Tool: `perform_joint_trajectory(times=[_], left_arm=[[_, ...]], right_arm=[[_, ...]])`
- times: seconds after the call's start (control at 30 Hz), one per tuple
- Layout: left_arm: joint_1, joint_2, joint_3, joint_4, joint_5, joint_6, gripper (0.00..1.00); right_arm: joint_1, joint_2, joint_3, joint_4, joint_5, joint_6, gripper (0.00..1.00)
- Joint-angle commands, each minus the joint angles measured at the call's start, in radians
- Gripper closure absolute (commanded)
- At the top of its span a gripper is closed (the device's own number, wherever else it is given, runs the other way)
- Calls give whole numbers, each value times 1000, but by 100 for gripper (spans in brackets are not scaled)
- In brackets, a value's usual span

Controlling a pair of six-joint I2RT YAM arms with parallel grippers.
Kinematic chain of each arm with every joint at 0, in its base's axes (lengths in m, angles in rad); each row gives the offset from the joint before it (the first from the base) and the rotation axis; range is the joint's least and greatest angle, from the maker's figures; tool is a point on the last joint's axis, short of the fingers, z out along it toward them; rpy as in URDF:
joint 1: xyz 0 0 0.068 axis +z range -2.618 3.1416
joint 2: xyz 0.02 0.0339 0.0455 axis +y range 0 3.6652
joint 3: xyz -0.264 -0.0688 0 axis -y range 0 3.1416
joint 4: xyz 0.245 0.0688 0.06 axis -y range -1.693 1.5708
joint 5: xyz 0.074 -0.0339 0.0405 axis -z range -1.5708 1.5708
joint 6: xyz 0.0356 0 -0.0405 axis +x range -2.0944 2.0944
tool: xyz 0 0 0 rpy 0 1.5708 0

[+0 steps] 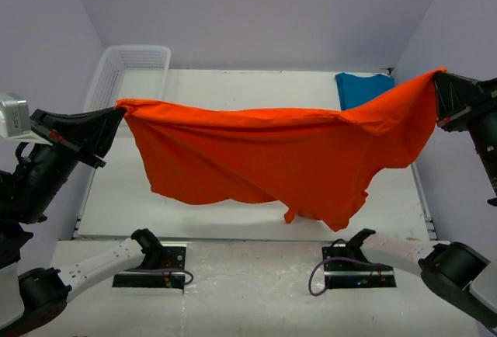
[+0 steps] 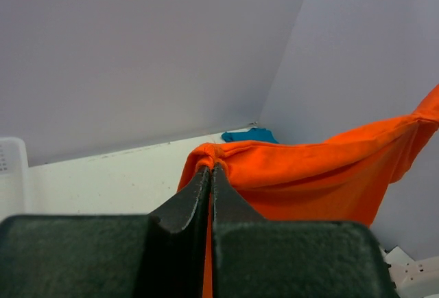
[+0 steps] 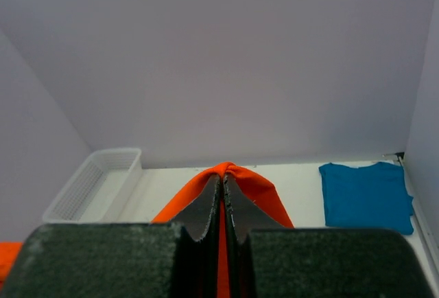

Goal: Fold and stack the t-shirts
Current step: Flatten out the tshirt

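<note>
An orange-red t-shirt (image 1: 272, 154) hangs stretched in the air between both arms, its lower edge sagging over the table. My left gripper (image 1: 118, 109) is shut on its left corner; in the left wrist view the gripper (image 2: 211, 167) pinches the orange-red shirt (image 2: 302, 174). At the right, my right gripper (image 1: 437, 79) is shut on the opposite corner; in the right wrist view the gripper (image 3: 223, 178) has orange cloth (image 3: 264, 195) bunched over its tips. A teal-blue t-shirt (image 1: 361, 87) lies flat at the table's far right corner, also in both wrist views (image 3: 367, 195) (image 2: 250, 135).
A white mesh basket (image 1: 128, 73) stands at the table's far left corner, also in the right wrist view (image 3: 96, 185). Lilac walls close in the table (image 1: 233, 213) at the back and sides. The two arm bases (image 1: 151, 267) (image 1: 357, 267) are bolted at the near edge.
</note>
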Motion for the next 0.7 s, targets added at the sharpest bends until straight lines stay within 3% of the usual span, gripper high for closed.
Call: perform_joint_trajectory(times=[0.0, 0.67], left_arm=[[0, 12, 33, 60, 19, 55, 100], [0, -17, -50, 186, 108, 95, 100]], right_arm=[[-1, 33, 17, 87, -62, -56, 100], [-2, 11, -24, 231, -247, -118, 100]])
